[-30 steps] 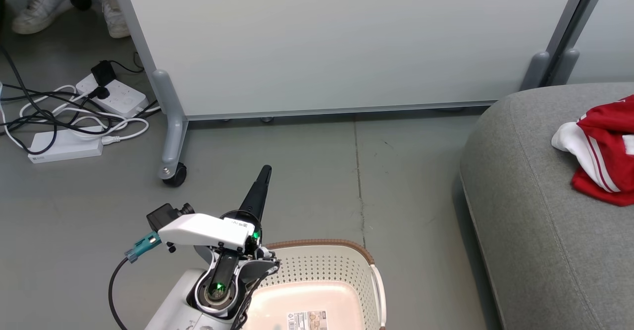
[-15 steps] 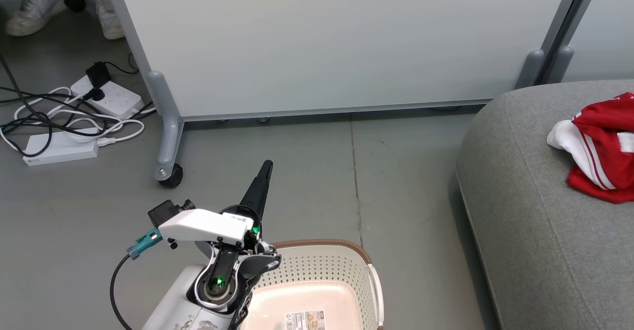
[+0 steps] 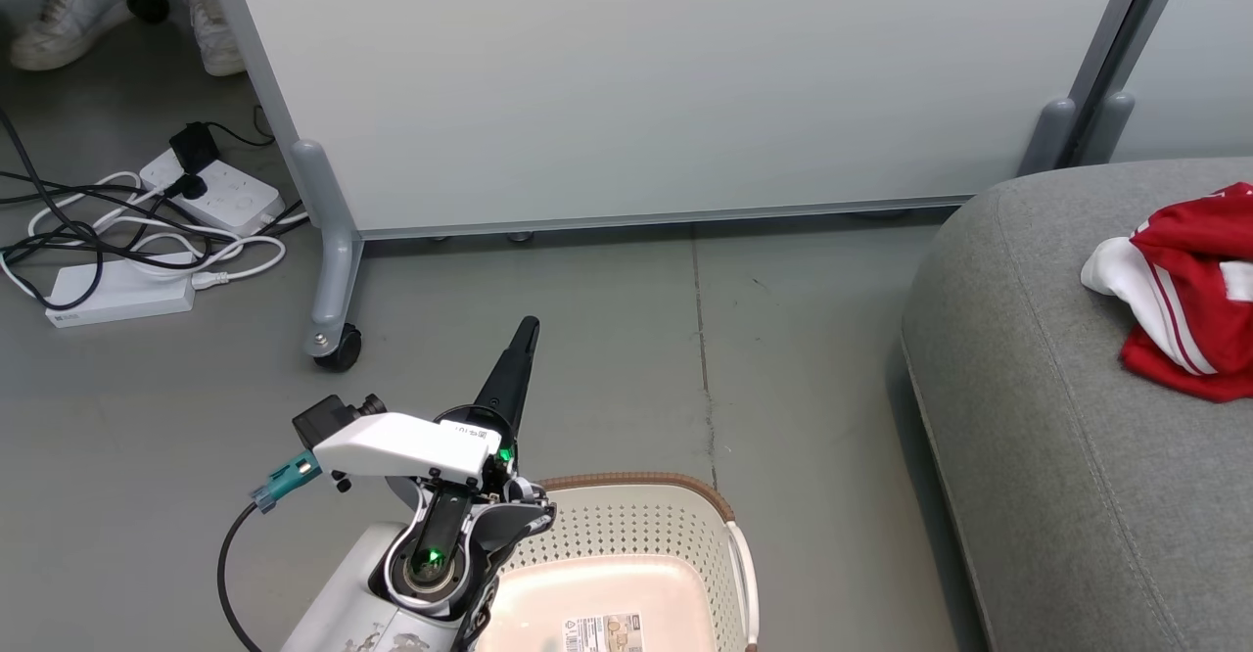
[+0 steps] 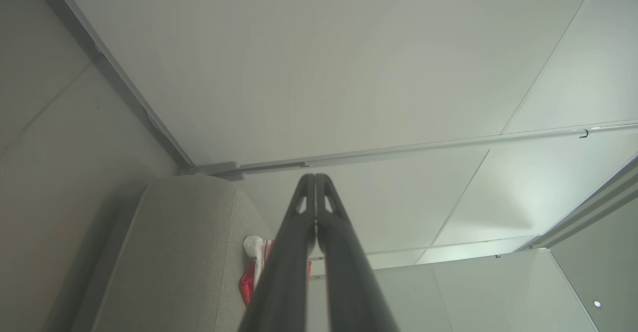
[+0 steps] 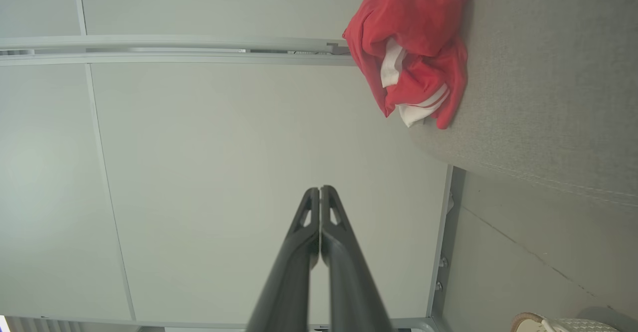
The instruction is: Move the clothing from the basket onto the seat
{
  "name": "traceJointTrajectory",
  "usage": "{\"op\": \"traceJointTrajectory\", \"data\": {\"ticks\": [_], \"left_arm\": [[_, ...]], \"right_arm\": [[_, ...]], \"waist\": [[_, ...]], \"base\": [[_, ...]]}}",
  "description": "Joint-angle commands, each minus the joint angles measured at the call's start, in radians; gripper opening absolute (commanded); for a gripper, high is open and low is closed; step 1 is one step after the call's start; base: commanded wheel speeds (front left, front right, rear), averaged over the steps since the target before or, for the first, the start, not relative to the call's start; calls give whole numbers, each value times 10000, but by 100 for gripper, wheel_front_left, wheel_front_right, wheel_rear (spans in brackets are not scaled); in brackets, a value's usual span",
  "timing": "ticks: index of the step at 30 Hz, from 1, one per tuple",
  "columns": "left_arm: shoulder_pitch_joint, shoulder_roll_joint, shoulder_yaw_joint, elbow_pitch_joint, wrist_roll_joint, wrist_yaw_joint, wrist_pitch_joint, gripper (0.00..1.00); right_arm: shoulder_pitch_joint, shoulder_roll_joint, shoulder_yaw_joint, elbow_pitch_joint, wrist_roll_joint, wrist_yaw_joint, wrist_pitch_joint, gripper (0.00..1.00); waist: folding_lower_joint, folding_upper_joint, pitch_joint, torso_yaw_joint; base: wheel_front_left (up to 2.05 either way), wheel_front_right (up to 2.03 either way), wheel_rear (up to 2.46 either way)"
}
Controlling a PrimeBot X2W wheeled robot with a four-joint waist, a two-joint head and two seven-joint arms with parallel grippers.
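Red clothing (image 3: pixel 1184 231) lies on the seat (image 3: pixel 1028 437), right of the pressed-together left claw (image 3: pixel 529 327); right claw (image 5: pixel 319 191) pressed together too.

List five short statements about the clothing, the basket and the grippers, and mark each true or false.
1. The clothing lies on the seat. True.
2. The left gripper holds a garment. False: it is shut with nothing between its fingers.
3. The part of the basket in view has clothing in it. False: only a label sticker shows at its bottom.
4. The right gripper is shut. True.
5. White shoes stand on the floor at the upper left of the head view. True.
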Motion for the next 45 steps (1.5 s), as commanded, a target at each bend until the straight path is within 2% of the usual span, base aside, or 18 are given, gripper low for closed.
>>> {"op": "traceJointTrajectory", "data": {"ticks": [1,45], "left_arm": [[-71,40,15,6,-20,-33,44,0],[-67,40,19,-3,-16,-33,43,0]], "right_arm": [[59,-78,19,-76,80,25,-23,0],[137,-224,141,-107,183,25,-209,0]], "waist": [[0,0,0,0],[0,0,1,0]], "base": [[0,0,0],[0,0,0]]}}
